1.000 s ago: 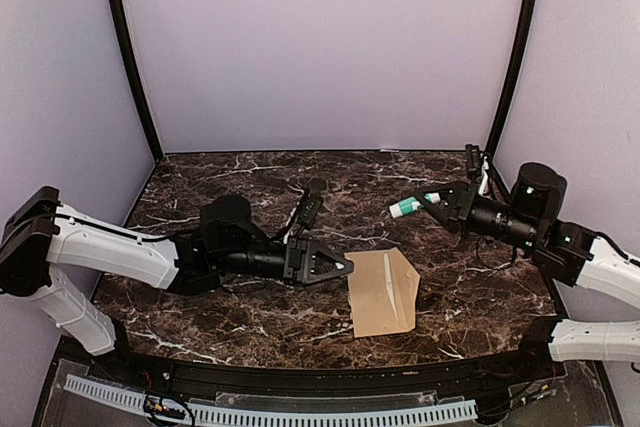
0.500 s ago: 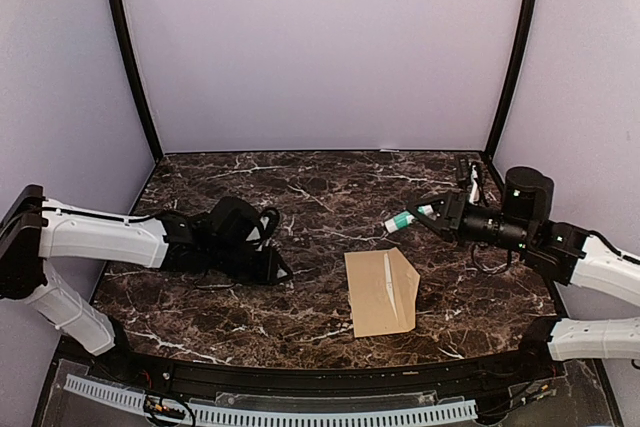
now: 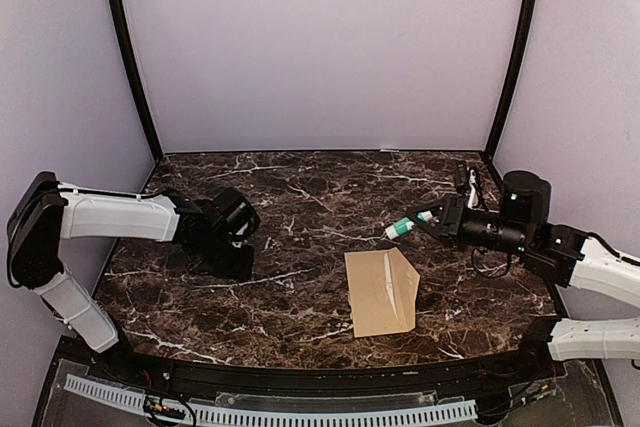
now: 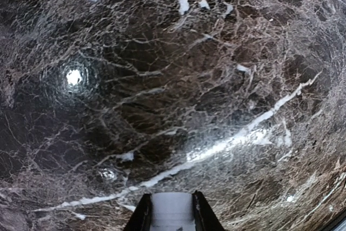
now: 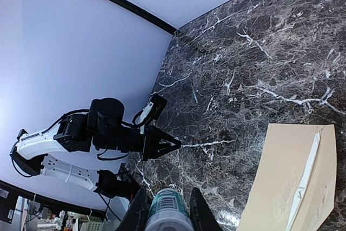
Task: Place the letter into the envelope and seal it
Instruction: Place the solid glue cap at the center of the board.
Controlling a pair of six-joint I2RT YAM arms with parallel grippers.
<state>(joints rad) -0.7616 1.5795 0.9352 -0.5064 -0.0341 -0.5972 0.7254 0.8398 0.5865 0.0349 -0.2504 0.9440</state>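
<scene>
Envelope (image 3: 380, 299), tan kraft: lies flat on the table (image 3: 300, 197), near the front edge and a little right of centre, between the two arms and touched by neither. Spreads its pointed flap toward the right arm's side. Holds the letter (image 3: 388, 273), visible only as a thin white strip along the mouth, between body and flap.

Surface: glossy dark brown marble pattern, laced with white veins, some long and bright, most fine and broken. Catches a round lamp glare (image 4: 74, 77) in the left wrist view.

Room: closed in by pale lilac walls (image 3: 320, 47) at the back and both sides, plain and matte. Framed by black posts (image 3: 128, 57) rising from the back corners. Edged along the near side by a white perforated rail (image 3: 270, 412).

Left gripper (image 3: 235, 265): hangs over the left part of the marble, well apart from the envelope, pointed down at bare stone. Shows fingers (image 4: 145, 215) narrowly apart with a pale block filling the gap; cannot tell whether clamped on something or merely part of the gripper.

Right gripper (image 3: 428, 219): hovers above the right half, beyond the envelope's far edge. Clamps its fingers (image 5: 139, 215) on a glue stick (image 3: 402, 228), white with a teal band, tip aimed toward the left arm.
</scene>
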